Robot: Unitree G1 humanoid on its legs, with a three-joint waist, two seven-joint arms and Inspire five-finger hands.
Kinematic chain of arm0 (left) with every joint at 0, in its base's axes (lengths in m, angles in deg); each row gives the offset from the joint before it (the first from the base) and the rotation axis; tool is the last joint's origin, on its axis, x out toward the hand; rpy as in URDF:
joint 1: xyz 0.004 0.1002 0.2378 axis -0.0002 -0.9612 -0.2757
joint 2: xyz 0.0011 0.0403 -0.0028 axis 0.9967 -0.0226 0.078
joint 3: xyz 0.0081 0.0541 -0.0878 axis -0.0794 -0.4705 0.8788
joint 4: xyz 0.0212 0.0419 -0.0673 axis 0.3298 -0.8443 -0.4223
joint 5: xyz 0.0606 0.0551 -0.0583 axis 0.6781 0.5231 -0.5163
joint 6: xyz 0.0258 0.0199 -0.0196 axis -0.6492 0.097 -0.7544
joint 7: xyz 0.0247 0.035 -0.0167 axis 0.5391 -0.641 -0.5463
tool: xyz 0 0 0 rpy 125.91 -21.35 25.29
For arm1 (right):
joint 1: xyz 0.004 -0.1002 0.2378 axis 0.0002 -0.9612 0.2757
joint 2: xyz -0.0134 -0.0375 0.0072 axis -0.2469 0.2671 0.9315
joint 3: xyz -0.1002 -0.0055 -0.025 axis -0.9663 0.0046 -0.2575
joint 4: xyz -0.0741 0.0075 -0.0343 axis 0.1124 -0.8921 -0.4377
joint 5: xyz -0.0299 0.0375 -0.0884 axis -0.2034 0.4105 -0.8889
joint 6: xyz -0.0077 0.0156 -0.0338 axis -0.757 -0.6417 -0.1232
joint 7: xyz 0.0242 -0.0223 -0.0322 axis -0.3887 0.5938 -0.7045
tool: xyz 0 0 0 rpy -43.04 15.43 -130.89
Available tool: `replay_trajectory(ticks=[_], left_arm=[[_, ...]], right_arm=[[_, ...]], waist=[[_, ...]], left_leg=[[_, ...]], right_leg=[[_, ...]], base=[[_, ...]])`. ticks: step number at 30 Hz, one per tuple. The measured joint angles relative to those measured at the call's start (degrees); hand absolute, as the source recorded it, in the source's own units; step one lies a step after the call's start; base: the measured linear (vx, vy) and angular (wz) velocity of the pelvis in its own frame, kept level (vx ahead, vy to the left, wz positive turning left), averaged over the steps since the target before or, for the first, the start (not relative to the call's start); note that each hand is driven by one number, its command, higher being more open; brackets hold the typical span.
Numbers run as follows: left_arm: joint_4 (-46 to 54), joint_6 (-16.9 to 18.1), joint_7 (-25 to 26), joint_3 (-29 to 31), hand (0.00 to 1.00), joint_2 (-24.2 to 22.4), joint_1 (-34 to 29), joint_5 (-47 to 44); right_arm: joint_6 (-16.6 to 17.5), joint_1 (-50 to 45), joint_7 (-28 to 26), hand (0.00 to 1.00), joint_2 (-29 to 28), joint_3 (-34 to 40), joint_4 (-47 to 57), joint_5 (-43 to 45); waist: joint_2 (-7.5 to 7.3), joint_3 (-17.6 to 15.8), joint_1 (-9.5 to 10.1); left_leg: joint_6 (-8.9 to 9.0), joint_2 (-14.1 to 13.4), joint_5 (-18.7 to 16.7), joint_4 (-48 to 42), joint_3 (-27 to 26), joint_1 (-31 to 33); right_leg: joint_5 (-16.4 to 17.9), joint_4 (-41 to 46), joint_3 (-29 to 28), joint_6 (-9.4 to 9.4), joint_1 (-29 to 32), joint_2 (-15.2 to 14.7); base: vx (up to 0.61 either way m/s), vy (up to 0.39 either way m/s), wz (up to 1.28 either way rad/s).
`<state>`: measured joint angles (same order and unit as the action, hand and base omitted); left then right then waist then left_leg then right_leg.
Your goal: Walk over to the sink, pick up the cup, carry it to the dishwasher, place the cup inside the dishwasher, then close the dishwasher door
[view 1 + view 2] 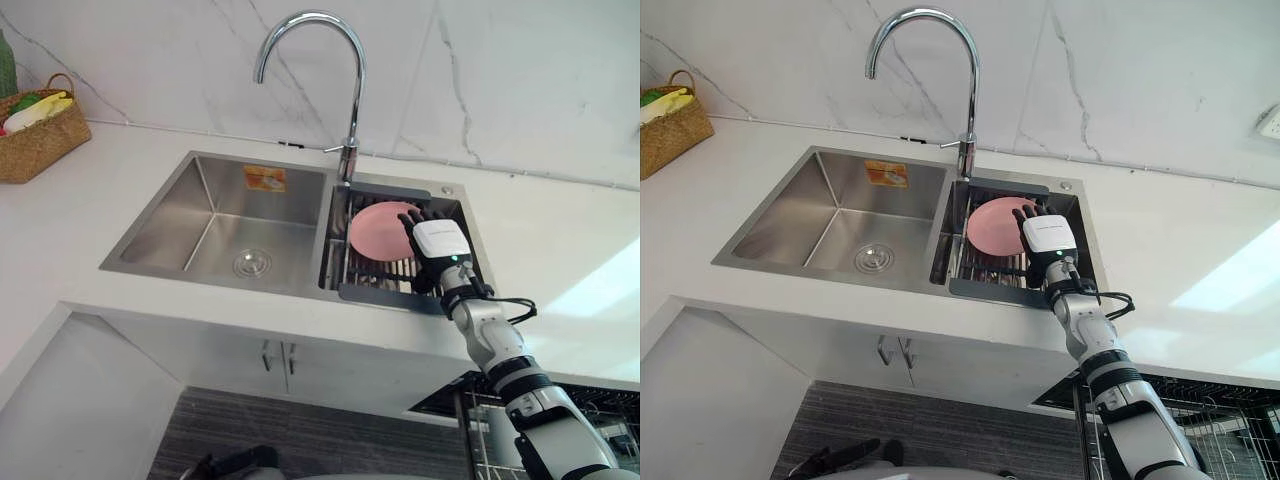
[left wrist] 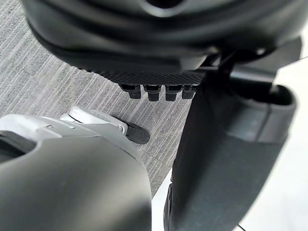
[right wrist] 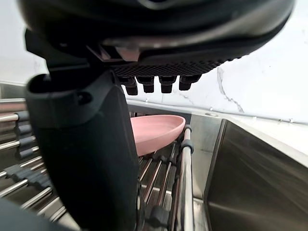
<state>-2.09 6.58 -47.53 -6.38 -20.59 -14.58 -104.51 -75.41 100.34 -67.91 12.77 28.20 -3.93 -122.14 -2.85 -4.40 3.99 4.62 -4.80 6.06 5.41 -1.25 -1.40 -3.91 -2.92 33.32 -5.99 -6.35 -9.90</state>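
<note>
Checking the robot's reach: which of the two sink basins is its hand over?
The right basin, with the rack and pink dish; the right hand is over it. The left basin has just a drain.

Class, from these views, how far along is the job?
Done: the robot stands at the sink. In hand: the open right hand hovers by a pink dish on the sink rack, nothing gripped; left hand idle. To do: grasp, carry to the dishwasher, load, close.

Right arm [image 1: 497,345]: was silver-grey, jointed, with black bands.
Right hand [image 1: 438,243]: was dark, with a white back plate.
Left hand [image 2: 159,43]: was dark, palm ribbed.
</note>
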Motion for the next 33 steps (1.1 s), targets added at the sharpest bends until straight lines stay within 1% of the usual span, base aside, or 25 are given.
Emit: replay_trajectory(ticks=[3,6,9,13,19,21,24,27,29,30,33], left_arm=[[-0.89,0.51,0.56,-0.01,1.0,-0.06,0.19,0.01],[-0.89,0.98,1.05,-0.01,1.0,-0.08,0.18,0.01],[-0.92,1.03,1.13,-0.01,1.0,-0.09,0.06,0.05],[-0.91,1.97,1.4,-0.01,1.0,-0.1,0.23,0.04],[-0.92,1.99,2.35,0.0,1.0,-0.12,0.15,0.04],[-0.92,2.0,2.35,0.0,1.0,-0.11,0.12,0.07],[-0.92,2.32,2.34,-0.01,1.0,-0.14,0.11,0.08],[-0.95,2.94,2.35,-0.02,1.0,-0.23,0.03,0.08],[-0.95,3.22,2.45,-0.02,1.0,-0.24,0.03,0.07],[-0.95,3.5,2.92,-0.01,1.0,-0.24,0.02,0.06],[-0.96,4.14,3.38,-0.01,1.0,-0.3,0.12,0.06]], right_arm=[[-1.08,1.24,2.08,1.0,-0.18,-0.13,-1.31,-0.02],[-2.88,1.95,4.03,1.0,-0.23,-0.22,-2.02,-0.01],[-3.46,2.28,6.16,1.0,-0.59,-0.23,-2.87,-0.02],[-4.52,3.32,7.29,1.0,-0.92,-0.23,-4.39,-0.01],[-5.02,4.4,7.84,1.0,-1.04,-0.36,-6.37,0.12],[-5.02,4.42,8.11,1.0,-1.23,-0.39,-6.56,0.3],[-4.98,4.68,10.24,1.0,-1.83,-0.45,-8.07,0.85],[-4.7,4.68,13.78,1.0,-2.38,-0.48,-8.43,4.17],[-4.66,4.67,15.52,1.0,-2.47,-0.47,-8.43,4.87],[-4.72,4.67,17.51,1.0,-2.82,-0.47,-8.44,5.02],[-5.07,4.67,21.06,1.0,-3.69,-0.45,-8.43,4.97]], waist=[[0.35,-0.25,-0.03],[0.45,-0.32,0.04],[0.51,-0.47,0.08],[0.61,-0.7,0.3],[0.81,-0.95,1.42],[0.81,-1.0,1.44],[0.84,-1.08,1.55],[1.0,-1.49,1.63],[1.09,-1.56,1.61],[1.14,-1.6,1.56],[1.23,-1.66,1.47]], left_leg=[[-0.01,0.01,0.01,0.0,0.1,0.01],[-0.03,0.03,0.03,0.0,0.48,0.34],[-0.09,0.18,0.08,-0.01,1.05,0.42],[-0.13,0.37,0.17,-0.01,1.96,0.81],[-0.31,0.88,0.34,-0.01,2.77,1.1],[-0.39,1.04,0.4,-0.02,3.13,1.11],[-0.45,1.28,0.45,-0.01,3.6,1.07],[-0.53,1.42,0.51,-0.01,3.66,1.07],[-0.54,1.46,0.52,-0.01,3.65,1.05],[-0.55,1.45,0.53,-0.01,3.62,1.01],[-0.54,1.41,0.52,-0.01,3.54,0.96]], right_leg=[[0.0,-0.04,0.11,0.0,-0.05,0.0],[0.02,-0.17,0.55,-0.02,-0.05,0.04],[0.02,-0.44,1.23,-0.07,-0.45,0.03],[0.02,-0.75,2.09,-0.18,-0.72,0.03],[-0.1,-1.05,2.98,-0.39,-1.07,-0.22],[-0.1,-1.11,3.1,-0.42,-1.34,-0.3],[-0.03,-1.15,3.35,-0.61,-1.71,-0.45],[-0.06,-1.14,3.37,-0.69,-1.76,-0.6],[-0.08,-1.13,3.36,-0.72,-1.77,-0.64],[-0.08,-1.13,3.33,-0.72,-1.81,-0.63],[-0.08,-1.13,3.24,-0.72,-1.81,-0.62]], base=[[0.0,0.0,0.0],[0.0,-0.012,0.06],[0.01,-0.013,0.1],[0.0,-0.01,0.12],[0.01,-0.001,0.08],[0.01,0.007,0.12],[0.0,0.012,0.1],[0.0,0.0,0.0],[0.0,0.0,0.0],[0.0,0.0,0.0],[0.0,0.0,0.0]])
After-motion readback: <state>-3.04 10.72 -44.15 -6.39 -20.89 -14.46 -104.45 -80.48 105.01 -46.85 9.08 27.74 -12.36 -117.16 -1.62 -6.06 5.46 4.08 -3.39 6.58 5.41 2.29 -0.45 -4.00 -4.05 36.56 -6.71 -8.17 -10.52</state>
